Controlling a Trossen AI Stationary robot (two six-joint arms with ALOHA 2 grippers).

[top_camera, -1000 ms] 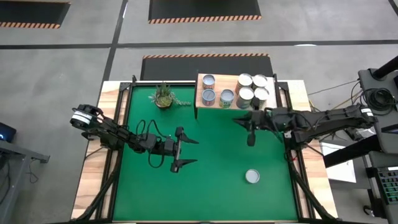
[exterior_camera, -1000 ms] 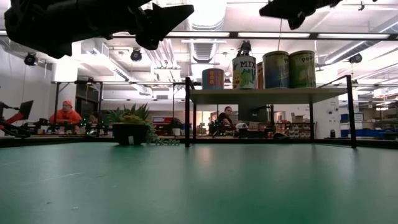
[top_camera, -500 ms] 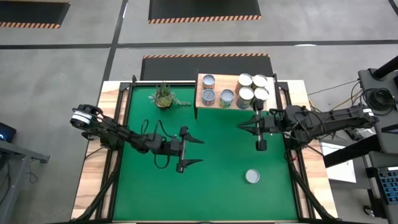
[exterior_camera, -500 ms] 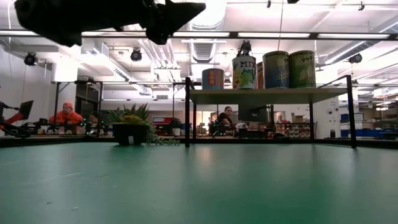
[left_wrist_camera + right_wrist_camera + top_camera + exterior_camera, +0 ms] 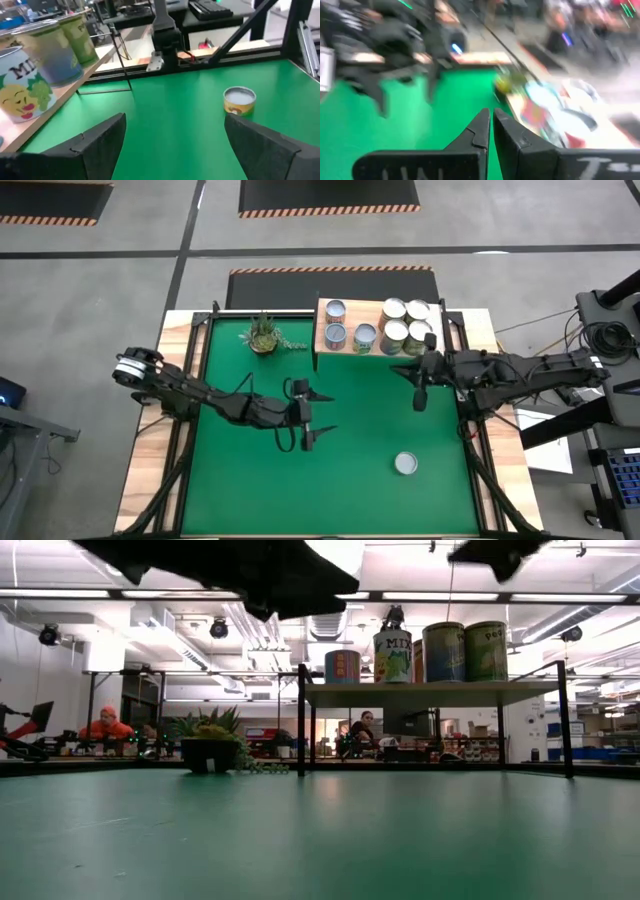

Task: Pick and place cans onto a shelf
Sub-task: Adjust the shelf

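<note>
Several cans (image 5: 395, 332) stand upright on the light-wood shelf (image 5: 361, 311) at the table's far edge; the low view shows the cans (image 5: 443, 650) on the shelf (image 5: 430, 692) too. One more can (image 5: 405, 464) stands on its base on the green mat, near right; in the left wrist view this can (image 5: 240, 100) has a yellow label. My left gripper (image 5: 320, 414) hovers open over the mat's middle, pointing toward the table's right edge, well short of that can. My right gripper (image 5: 404, 370) is shut, in the air in front of the shelf's right half.
A small potted plant (image 5: 263, 335) stands on the mat left of the shelf. A black frame (image 5: 460, 350) runs along the table's sides. People sit in the room beyond the table. The mat between the lone can and my left gripper (image 5: 175, 145) is bare.
My left gripper has moved toward the table's right edge, staying open, and its wrist has tipped. My right gripper has drawn back toward the table's right edge, staying shut. No can has moved.
</note>
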